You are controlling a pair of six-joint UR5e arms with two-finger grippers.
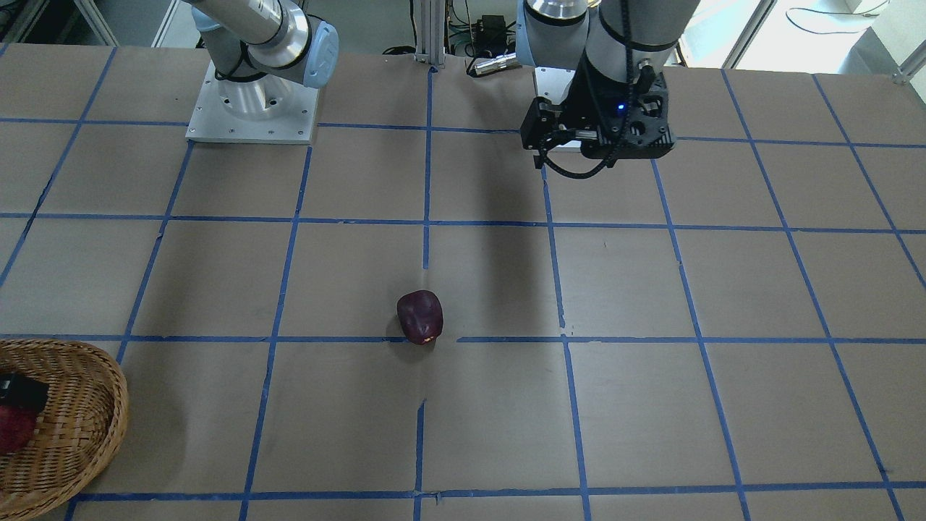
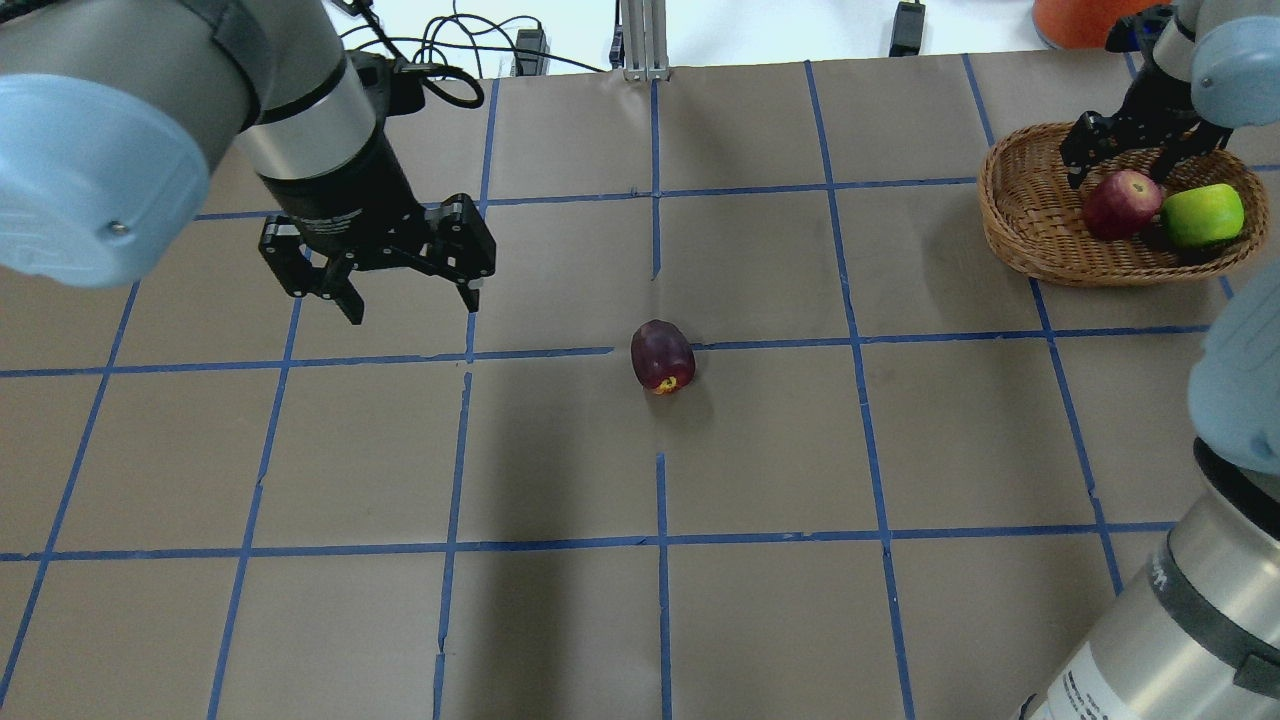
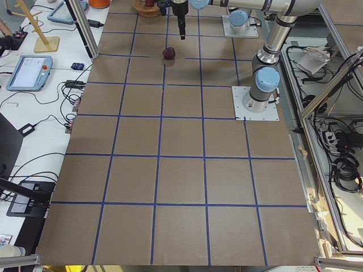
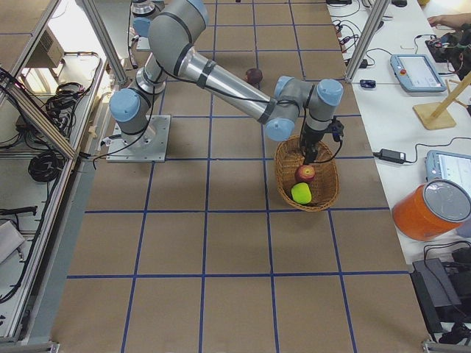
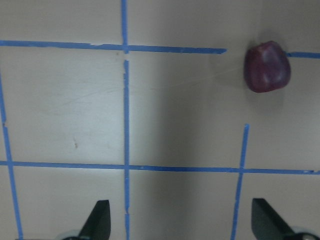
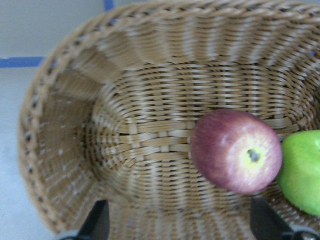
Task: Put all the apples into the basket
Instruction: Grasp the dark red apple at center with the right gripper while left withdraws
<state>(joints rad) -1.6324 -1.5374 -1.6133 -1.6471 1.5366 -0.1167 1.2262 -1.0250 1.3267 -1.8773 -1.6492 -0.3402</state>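
A red apple [image 2: 1120, 204] and a green apple [image 2: 1202, 215] lie side by side in the basket [image 2: 1020, 235], upper right of the overhead view, with the right pincer [image 6: 182, 225] spread wide and empty above them. The purple apple [image 2: 662, 356] sits at the centre of the tabletop [image 2: 800, 450], the left pincer [image 2: 412, 308] gaping empty at upper left; the front-facing view crops out the green apple.

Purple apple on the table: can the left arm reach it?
Probably yes. The purple apple lies in the open on the table, and the left arm's fingers hang open nearby; nothing stands between them.
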